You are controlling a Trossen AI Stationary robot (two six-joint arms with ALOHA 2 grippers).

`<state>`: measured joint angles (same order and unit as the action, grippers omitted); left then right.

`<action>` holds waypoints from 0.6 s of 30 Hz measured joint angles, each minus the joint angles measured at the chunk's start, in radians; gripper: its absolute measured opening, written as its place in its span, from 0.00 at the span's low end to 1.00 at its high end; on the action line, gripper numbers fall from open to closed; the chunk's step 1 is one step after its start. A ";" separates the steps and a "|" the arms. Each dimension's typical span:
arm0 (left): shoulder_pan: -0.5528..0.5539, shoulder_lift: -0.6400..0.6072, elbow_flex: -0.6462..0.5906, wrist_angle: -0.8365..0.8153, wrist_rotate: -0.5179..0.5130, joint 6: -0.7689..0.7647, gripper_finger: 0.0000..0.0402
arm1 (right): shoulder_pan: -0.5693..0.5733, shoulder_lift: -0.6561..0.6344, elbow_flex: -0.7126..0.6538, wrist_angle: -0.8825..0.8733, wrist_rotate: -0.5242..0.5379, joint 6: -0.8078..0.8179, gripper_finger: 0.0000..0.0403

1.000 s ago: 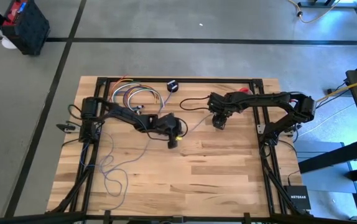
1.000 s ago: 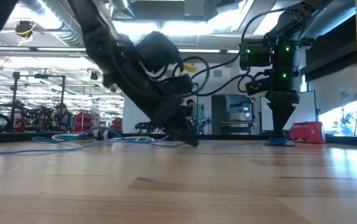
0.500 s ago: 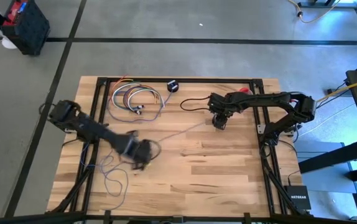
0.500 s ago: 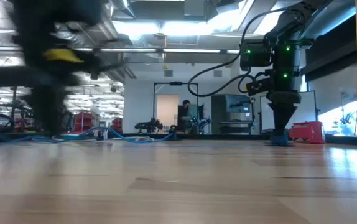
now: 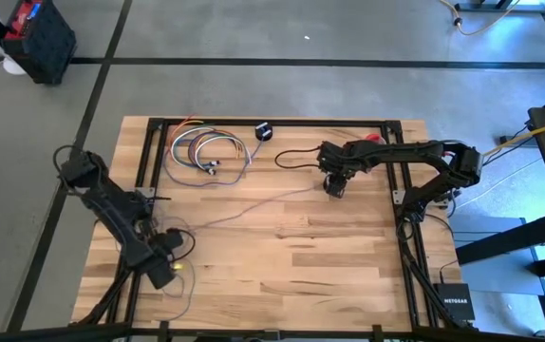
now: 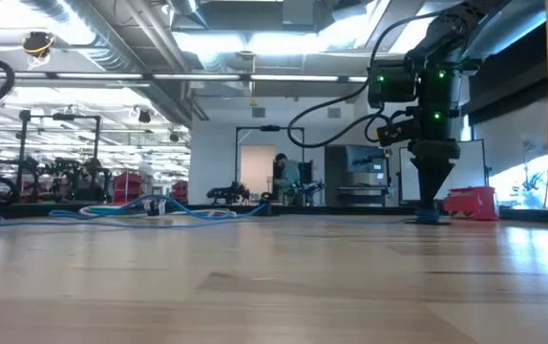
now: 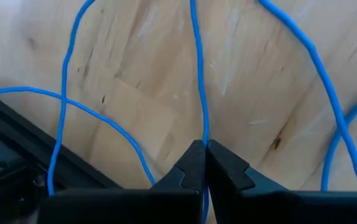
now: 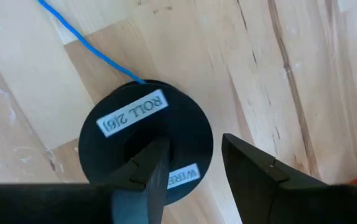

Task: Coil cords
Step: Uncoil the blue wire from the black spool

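The cord (image 5: 253,203) is thin and bluish. It runs from a black spool (image 8: 142,140) at the table's middle right toward the near left, where loose loops (image 5: 176,290) lie on the wood. My left gripper (image 5: 165,270) stands near the near left corner, pointing down, shut on the cord (image 7: 198,74). My right gripper (image 5: 334,186) points down over the spool (image 6: 429,218), its fingers apart. The spool lies flat on the table. My left gripper pinches one strand of the cord (image 7: 202,142) between its two fingertips, from above. The strand leads straight away from the fingers over the wood. My right gripper has one finger (image 8: 157,160) down at the spool's centre hole (image 8: 142,146) and the other (image 8: 253,168) outside the rim. Whether the outer finger touches the rim, I cannot tell.
A coil of coloured cables (image 5: 206,150) and a small black thing (image 5: 264,131) lie at the far left. A black cable (image 5: 296,157) and a red object (image 6: 470,203) are near the right arm. The black frame rail (image 7: 35,155) runs close to my left gripper.
My left gripper has swung fast from the table's middle toward the near left corner, turning as it went and staying shut. The cord now stretches in a long, nearly straight line from the spool to it.
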<state>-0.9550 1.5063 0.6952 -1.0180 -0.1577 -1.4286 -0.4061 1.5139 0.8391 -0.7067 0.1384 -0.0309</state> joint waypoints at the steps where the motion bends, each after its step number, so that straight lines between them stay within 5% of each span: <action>1: 0.005 0.000 0.000 0.000 -0.001 0.000 0.01 | 0.000 0.000 0.000 0.000 0.000 0.000 0.38; 8: 0.136 -0.001 0.000 0.018 0.005 0.069 0.16 | 0.000 0.000 0.000 0.000 0.000 0.002 0.38; 18: 0.342 -0.037 0.164 0.043 0.057 0.447 0.41 | 0.000 0.000 0.000 0.001 0.000 0.019 0.38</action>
<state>-0.6126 1.4695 0.8588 -0.9749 -0.1004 -0.9816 -0.4061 1.5139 0.8391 -0.7055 0.1383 -0.0119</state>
